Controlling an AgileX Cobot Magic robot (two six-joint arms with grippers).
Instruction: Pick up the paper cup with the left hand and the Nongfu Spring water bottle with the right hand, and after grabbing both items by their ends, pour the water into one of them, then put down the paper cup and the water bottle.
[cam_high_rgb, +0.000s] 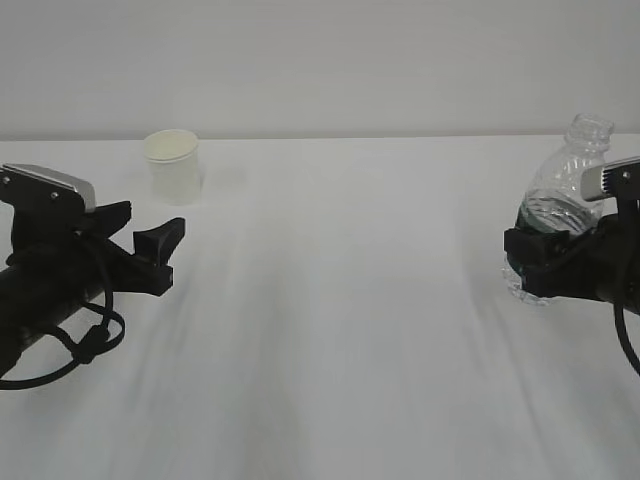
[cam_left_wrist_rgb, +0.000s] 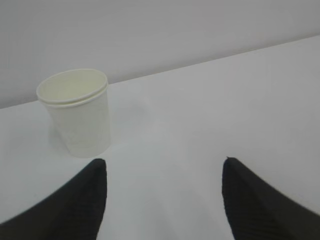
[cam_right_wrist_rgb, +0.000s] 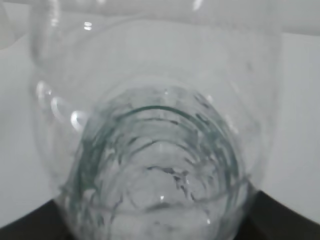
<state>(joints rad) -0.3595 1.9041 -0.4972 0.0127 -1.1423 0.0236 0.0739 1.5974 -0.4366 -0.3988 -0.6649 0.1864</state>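
The paper cup (cam_high_rgb: 174, 165), tapered and white with a rolled rim and a cream inside, stands upright at the far left of the white desk (cam_high_rgb: 330, 330), ahead of the left claw (cam_high_rgb: 150, 255), which is spread and holds nothing. The right claw (cam_high_rgb: 535, 262) pinches the clear ribbed plastic bottle (cam_high_rgb: 560, 195) around its green-banded lower part, tilted, mouth uncapped.

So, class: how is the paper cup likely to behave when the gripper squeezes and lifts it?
The paper cup looks thin-walled, so a firm squeeze would probably dent it. It seems empty, hence likely light and easily nudged. Standing upright on its narrower base, it may tip if one of the fingers bumps it.
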